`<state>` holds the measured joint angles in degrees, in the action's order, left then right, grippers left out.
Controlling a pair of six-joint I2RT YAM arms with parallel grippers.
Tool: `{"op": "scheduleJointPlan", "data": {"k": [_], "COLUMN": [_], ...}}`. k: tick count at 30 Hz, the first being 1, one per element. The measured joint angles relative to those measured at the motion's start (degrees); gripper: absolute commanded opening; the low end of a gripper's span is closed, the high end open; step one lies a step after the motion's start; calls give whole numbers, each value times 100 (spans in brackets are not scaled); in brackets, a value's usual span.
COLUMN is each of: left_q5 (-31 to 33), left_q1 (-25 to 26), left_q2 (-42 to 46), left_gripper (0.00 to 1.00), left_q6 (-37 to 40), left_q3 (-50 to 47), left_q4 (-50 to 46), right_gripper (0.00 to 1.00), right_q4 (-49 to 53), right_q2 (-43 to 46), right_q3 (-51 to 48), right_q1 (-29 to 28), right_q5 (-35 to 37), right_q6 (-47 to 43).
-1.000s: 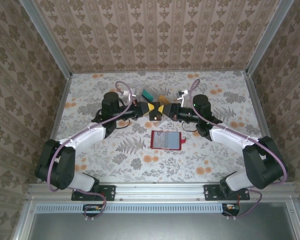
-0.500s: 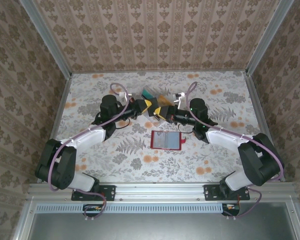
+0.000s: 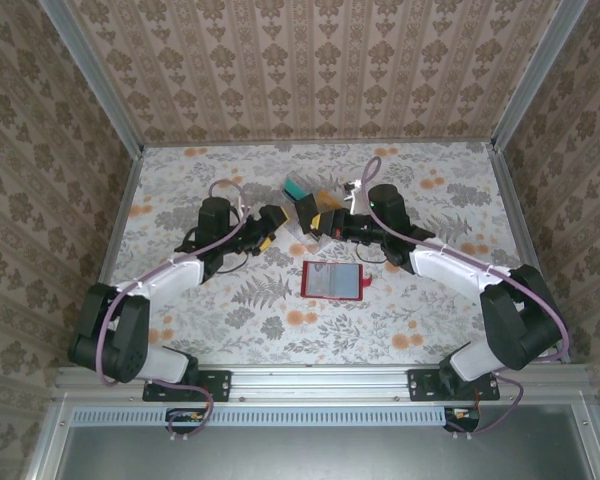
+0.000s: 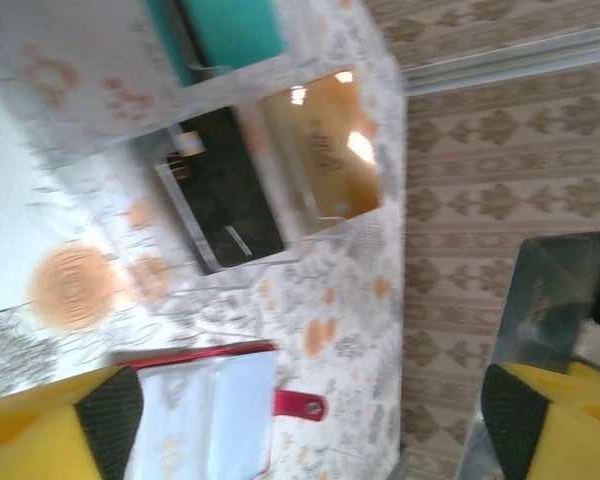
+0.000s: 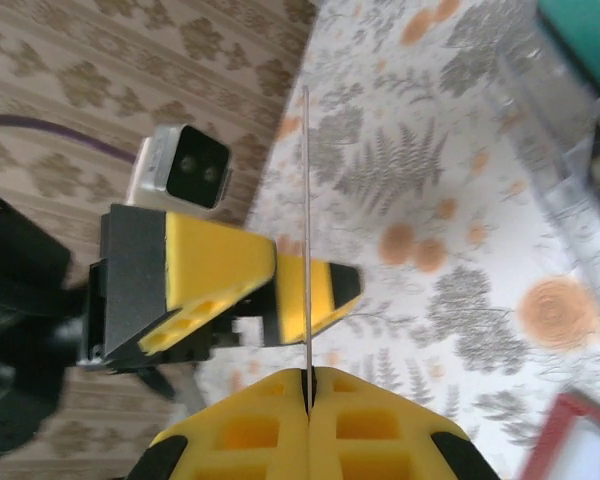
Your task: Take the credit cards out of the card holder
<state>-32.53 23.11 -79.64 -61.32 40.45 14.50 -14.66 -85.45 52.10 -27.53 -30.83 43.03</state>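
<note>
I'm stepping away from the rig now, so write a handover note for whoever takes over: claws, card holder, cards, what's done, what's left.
Left claw: open, holding nothing, close beside the right one.
Right claw: shut on one credit card, held on edge in the air.
Card holder: lying open on the table, nearer the arm bases than both claws, nothing touching it.
Done: four cards are out of the holder.
Left: set this card down, then check the holder; these views don't settle whether more cards remain inside.
</note>
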Motion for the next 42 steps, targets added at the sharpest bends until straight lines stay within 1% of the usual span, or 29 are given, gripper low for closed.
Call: {"op": "scheduleJointPlan", "data": {"k": [2,6,8,13,18,24,29,40,42], "left_q5": [227,667,809,994,1040,1058,1054,1051,1047], "left_q1": [-35,-129,-186,-291,-339,-372,-376,-376,-378], "left_q2": [136,400,474,501,511,590,623,623,623], "left_gripper": [100,100,100,100,100,100,100,100,100], "left_q6": [251,654,798,1001,1027,1062,1071,1088,1091], "left_q3": [2,4,4,4,-9,-96,-98,-101,-101], "left_q4": [-520,-1342,-1613,-2013,-2168,-2260,-2273,-2275,-2275], "right_gripper": [0,0,0,0,0,0,0,0,2], "right_q4": [518,1458,1764,2380,2747,3126,3252,3425,3449], "right_q2": [-63,-267,-407,-951,-1405,-1742,-1906,-2210,-2243], "right_q3": [284,837,1071,1696,2000,2291,2426,2662,2693], "right_q1": [0,-31,-52,-186,-337,-372,-372,-350,-341], "right_q5": [234,791,1019,1620,1998,2253,2385,2470,2479], "right_q6": [-570,-1814,-2277,-3331,-4017,-4592,-4878,-5038,-5036]}}
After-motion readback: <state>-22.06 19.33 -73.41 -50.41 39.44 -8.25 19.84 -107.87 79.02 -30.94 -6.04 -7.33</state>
